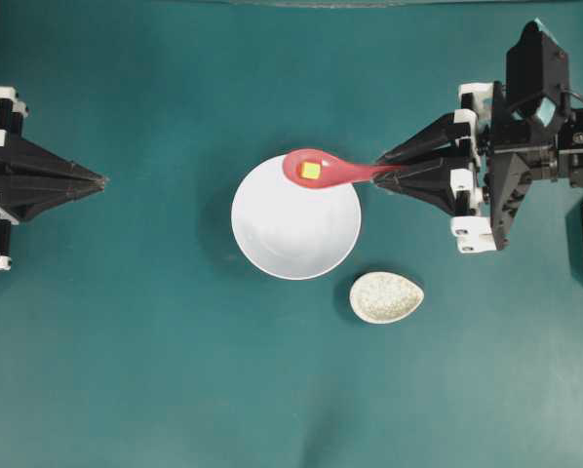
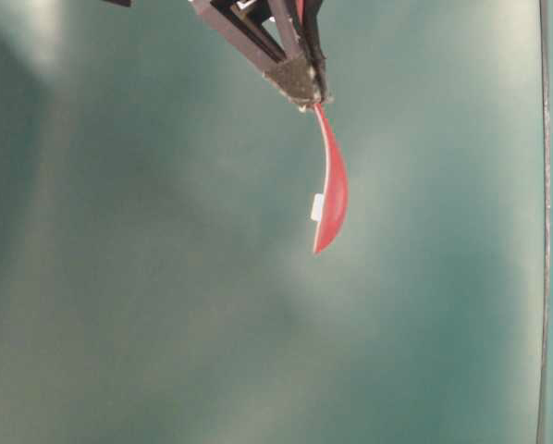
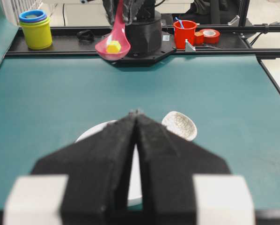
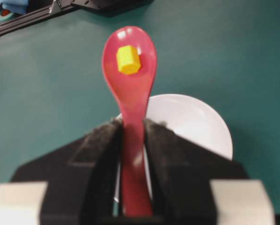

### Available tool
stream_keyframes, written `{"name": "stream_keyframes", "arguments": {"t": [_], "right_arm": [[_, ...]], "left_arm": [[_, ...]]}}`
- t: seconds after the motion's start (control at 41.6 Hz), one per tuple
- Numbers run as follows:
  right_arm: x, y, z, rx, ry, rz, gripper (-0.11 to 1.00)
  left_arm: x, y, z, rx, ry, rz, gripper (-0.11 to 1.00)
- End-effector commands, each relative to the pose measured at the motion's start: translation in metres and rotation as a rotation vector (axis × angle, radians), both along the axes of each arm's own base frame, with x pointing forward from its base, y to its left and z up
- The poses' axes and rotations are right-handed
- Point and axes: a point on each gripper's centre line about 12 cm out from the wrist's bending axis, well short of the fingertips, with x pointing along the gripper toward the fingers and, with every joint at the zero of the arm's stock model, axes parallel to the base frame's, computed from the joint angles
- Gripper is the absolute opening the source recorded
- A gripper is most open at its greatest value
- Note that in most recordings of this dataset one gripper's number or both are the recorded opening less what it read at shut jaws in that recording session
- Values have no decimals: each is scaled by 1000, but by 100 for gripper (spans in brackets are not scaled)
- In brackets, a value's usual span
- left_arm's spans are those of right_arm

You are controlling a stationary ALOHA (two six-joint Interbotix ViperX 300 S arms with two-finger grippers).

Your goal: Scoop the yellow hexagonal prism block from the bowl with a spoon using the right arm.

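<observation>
Our right gripper (image 4: pixel 133 136), black and pointed with white fittings, is clamped part-way closed on the short straight handle of the glossy pink-red soup spoon (image 1: pixel 323 170); both padded fingers (image 4: pixel 102 154) press the handle's sides. The spoon reaches away from the fingertips with its oval scoop level and facing up. In the scoop sits the tiny bright yellow hexagonal prism block (image 4: pixel 128 60), resting near the scoop's middle and far smaller than the scoop itself. Seen from overhead, the scoop hangs over the upper rim of the large round glossy white bowl (image 1: pixel 296 234), which looks bare inside. From table level the spoon appears edge-on, raised above the teal table (image 1: pixel 155 370).

Just beside the bowl, at its lower right, lies a small speckled off-white oval dish (image 1: pixel 386 297), apart from the spoon. Our left gripper (image 1: pixel 98 180), black with white fittings, sits well apart at the left edge of the table, fingers pressed together and holding nothing.
</observation>
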Motion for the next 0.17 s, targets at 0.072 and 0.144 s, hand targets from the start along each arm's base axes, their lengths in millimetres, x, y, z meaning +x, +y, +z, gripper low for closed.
{"name": "stream_keyframes", "arguments": {"t": [0.072,0.144], "right_arm": [[-1,1,6,-3,-2,7,23],[-2,2,3,0,21,10,23]], "left_arm": [[2,0,4,1,-9,1,0],[2,0,4,-3,-9,0,0]]}}
